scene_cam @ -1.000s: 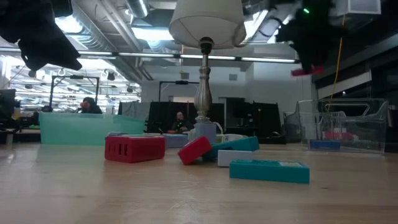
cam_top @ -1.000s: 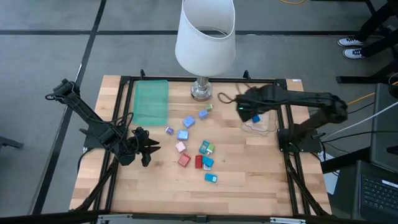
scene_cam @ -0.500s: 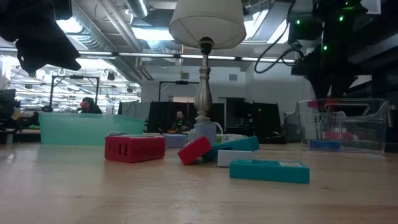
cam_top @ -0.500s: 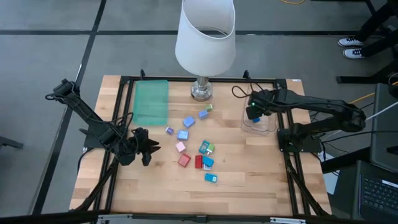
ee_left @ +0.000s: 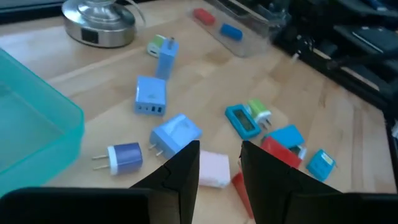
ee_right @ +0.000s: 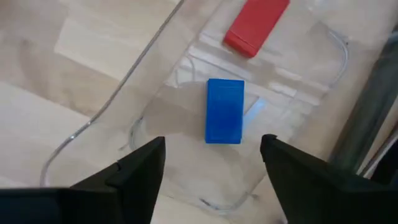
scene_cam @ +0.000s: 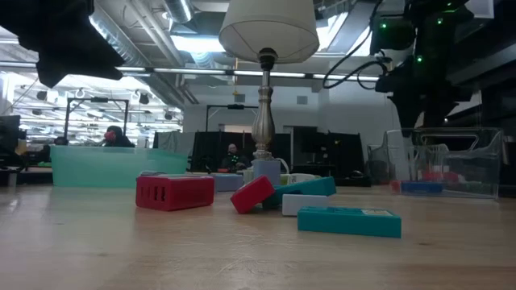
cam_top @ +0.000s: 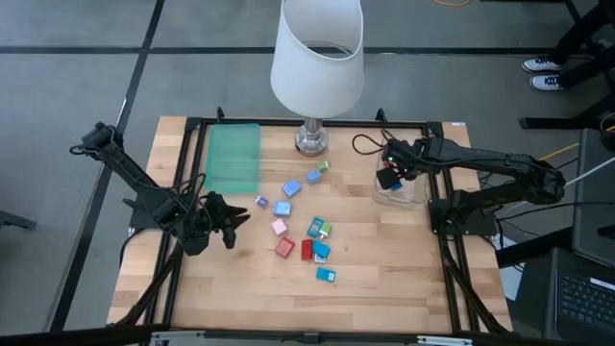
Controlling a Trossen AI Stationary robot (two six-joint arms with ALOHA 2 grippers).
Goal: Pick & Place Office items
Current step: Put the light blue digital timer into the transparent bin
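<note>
Nearest the table's front edge lie the office items (cam_top: 306, 228) — a loose scatter of small hard plastic chargers and blocks, some with metal prongs, which I judge light, stiff and apt to skid on the bare wood, so each is best pinched across its flat sides (not by the prongs). Just left of them hovers the left gripper (cam_top: 229, 223), its fingers a narrow gap apart and holding nothing, aimed at a pink block (ee_left: 213, 170). Farther back the right gripper (ee_right: 211, 163) stands spread wide above the clear bin (cam_top: 402, 193), a blue piece (ee_right: 224, 110) and a red one (ee_right: 256, 25) lying loose inside.
</note>
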